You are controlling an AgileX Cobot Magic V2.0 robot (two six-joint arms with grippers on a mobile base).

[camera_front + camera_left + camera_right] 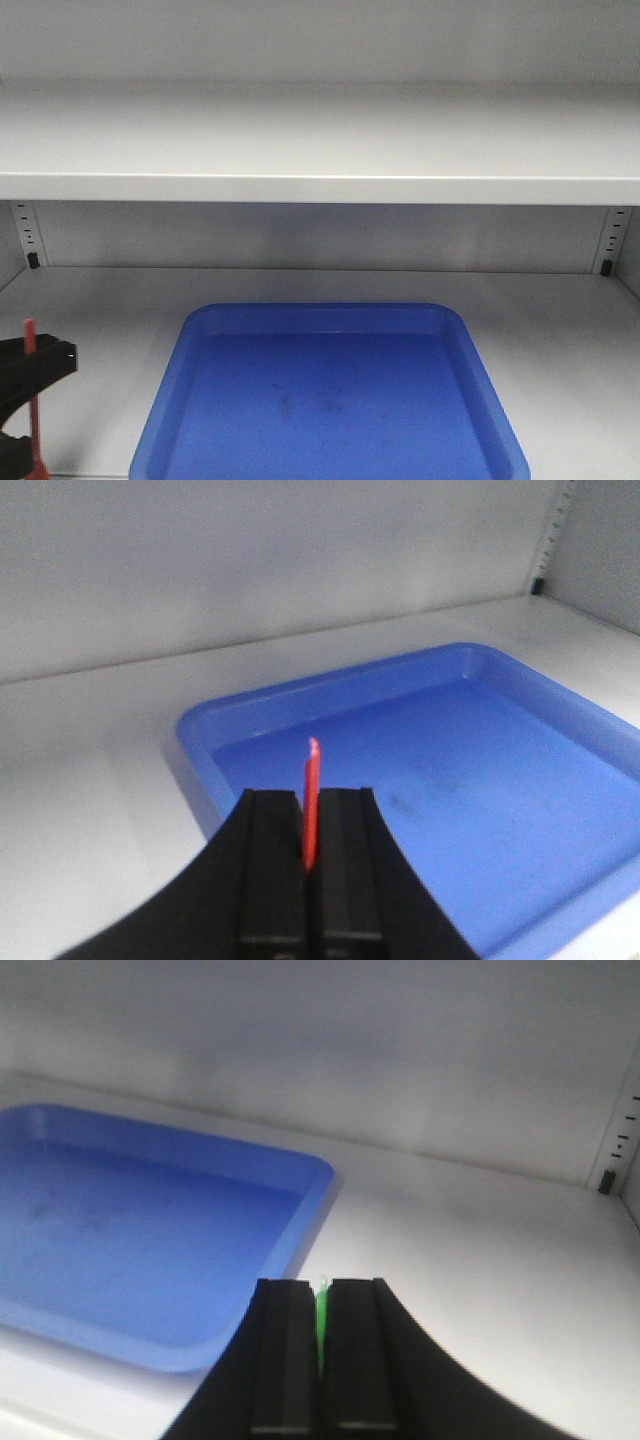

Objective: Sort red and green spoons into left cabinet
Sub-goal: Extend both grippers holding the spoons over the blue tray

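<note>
My left gripper (pixel 311 792) is shut on the red spoon (pixel 311 805), whose thin end sticks up past the fingertips just left of the blue tray (pixel 470 770). In the front view the red spoon (pixel 32 395) stands upright in the left gripper (pixel 32 362) at the lower left, left of the tray. My right gripper (pixel 320 1282) is shut on the green spoon (pixel 321 1318); only a sliver shows between the fingers. It hovers over the cabinet shelf (pixel 480 1260), just right of the tray. The right gripper is outside the front view.
The blue tray (pixel 330 400) lies on the lower cabinet shelf (pixel 560 340). An upper shelf (pixel 320 150) spans overhead. Slotted support strips (pixel 612 240) run up the back corners. The back wall (pixel 320 235) closes the space behind.
</note>
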